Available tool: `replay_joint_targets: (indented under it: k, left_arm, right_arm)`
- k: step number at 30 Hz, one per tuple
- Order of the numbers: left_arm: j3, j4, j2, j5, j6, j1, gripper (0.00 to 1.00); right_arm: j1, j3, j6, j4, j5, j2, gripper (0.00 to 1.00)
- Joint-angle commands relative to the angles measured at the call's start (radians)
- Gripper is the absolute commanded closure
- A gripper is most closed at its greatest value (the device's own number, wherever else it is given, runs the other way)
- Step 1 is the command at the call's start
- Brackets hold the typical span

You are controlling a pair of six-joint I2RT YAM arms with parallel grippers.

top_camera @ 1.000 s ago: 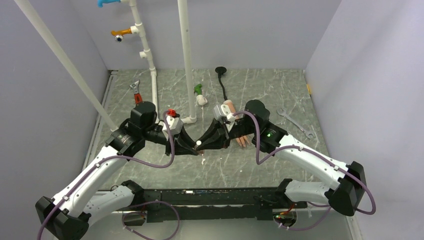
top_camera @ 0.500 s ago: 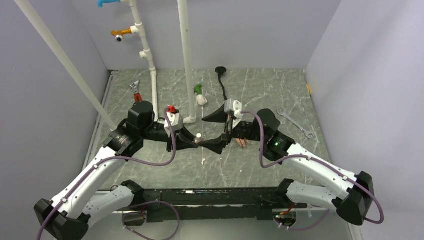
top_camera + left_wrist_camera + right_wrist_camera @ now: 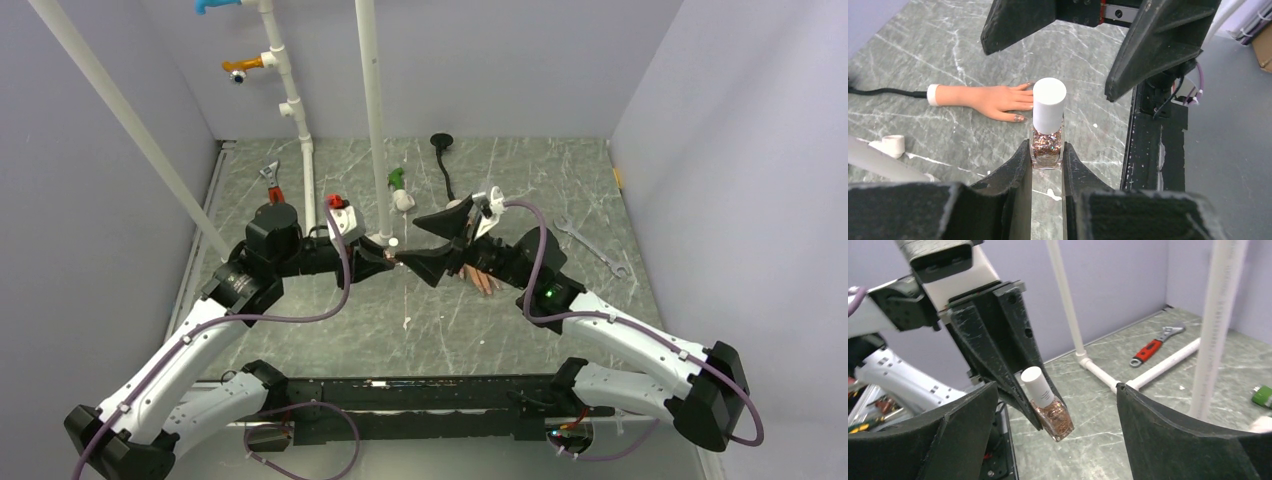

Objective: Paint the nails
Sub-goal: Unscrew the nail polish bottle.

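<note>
Beyond left hand [image 3: 1046, 148] gripping bottle [image 3: 1048, 112], nails [image 3: 1019, 118] on table [image 3: 923, 65]

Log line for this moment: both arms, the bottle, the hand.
left gripper: shut on polish bottle, cap on | right gripper: open, fingers clear of cap | mannequin hand: lying on table, untouched

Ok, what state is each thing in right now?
Small clear glitter-polish bottle with white cap: capped, clamped by its glass body.
Left hand: shut on the bottle.
Right hand: open, jaws either side of the bottle, not touching it.
Peach rubber mannequin hand: lying flat on the grey marbled table, untouched.
Nails: at least one looks painted.
</note>
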Motion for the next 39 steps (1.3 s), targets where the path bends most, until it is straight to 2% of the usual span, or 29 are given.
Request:
replay_joint_targets:
  k: [1, 4, 9, 14, 20, 27, 35, 39]
  left_arm:
    - [0.017, 0.060, 0.004, -0.100, -0.102, 0.002, 1.00]
    - [0.040, 0.033, 0.014, -0.185, -0.158, 0.000, 1.00]
    - [0.033, 0.039, 0.019, -0.267, -0.170, 0.001, 1.00]
    - [0.048, 0.016, 0.048, -0.207, -0.152, 0.001, 1.00]
    - [0.052, 0.013, 0.055, -0.199, -0.154, 0.002, 1.00]
    - [0.054, 0.009, 0.056, -0.201, -0.150, 0.000, 1.00]
    - [0.057, 0.003, 0.054, -0.199, -0.144, 0.001, 1.00]
    - [0.058, 0.000, 0.058, -0.183, -0.140, 0.001, 1.00]
  right_arm:
    - [0.005, 0.092, 0.031, -0.062, 0.160, 0.007, 0.15]
    - [0.017, 0.163, 0.034, -0.153, 0.220, 0.046, 0.22]
    - [0.087, 0.205, -0.012, -0.186, 0.332, 0.075, 0.23]
    - [0.153, 0.269, -0.069, -0.253, 0.417, 0.130, 0.23]
    - [0.182, 0.295, -0.092, -0.293, 0.478, 0.165, 0.24]
    - [0.188, 0.286, -0.099, -0.291, 0.496, 0.183, 0.47]
    - [0.195, 0.308, -0.114, -0.316, 0.465, 0.216, 0.56]
    - [0.198, 0.302, -0.130, -0.312, 0.446, 0.217, 0.70]
